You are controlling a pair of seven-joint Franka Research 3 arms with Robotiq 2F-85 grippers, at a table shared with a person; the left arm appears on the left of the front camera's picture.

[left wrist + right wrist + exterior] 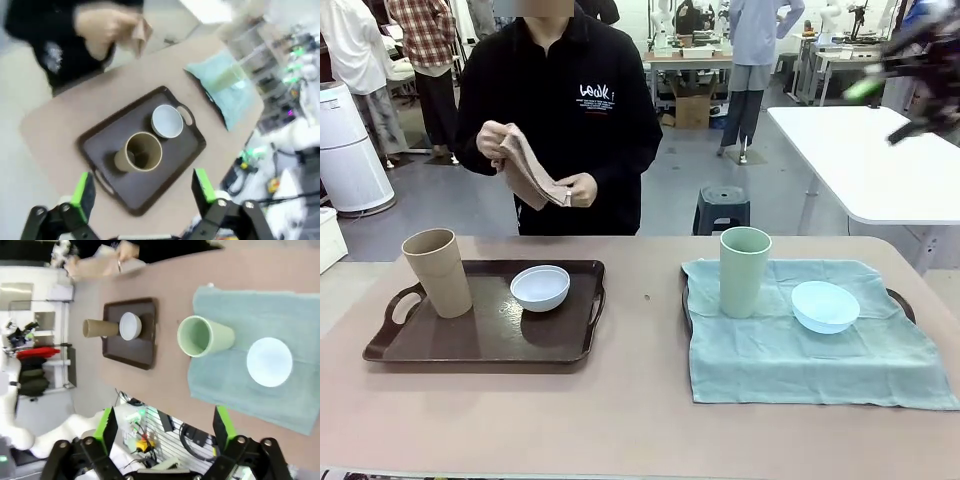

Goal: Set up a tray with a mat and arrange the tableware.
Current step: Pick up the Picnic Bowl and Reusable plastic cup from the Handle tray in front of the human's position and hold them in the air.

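A dark brown tray [490,335] at the left carries a beige tumbler [437,272] and a white bowl [540,287]. At the right, a teal mat [800,350] covers a second tray [902,303], with a pale green tumbler [745,270] and a light blue bowl [825,305] on it. Across the table, a person holds a folded beige mat [533,170] in both hands. My left gripper [143,192] hangs open, high up, off to the left of the beige tumbler [140,152] and white bowl [167,121]. My right gripper [164,425] is open, high up, off to the right of the green tumbler [202,336] and blue bowl [270,362]. It appears blurred at the upper right [888,108].
The tan table [640,420] has bare room in front of both trays and between them. A white table [880,160] and a dark stool [722,208] stand behind at the right. A white cylindrical unit [348,150] stands at the far left.
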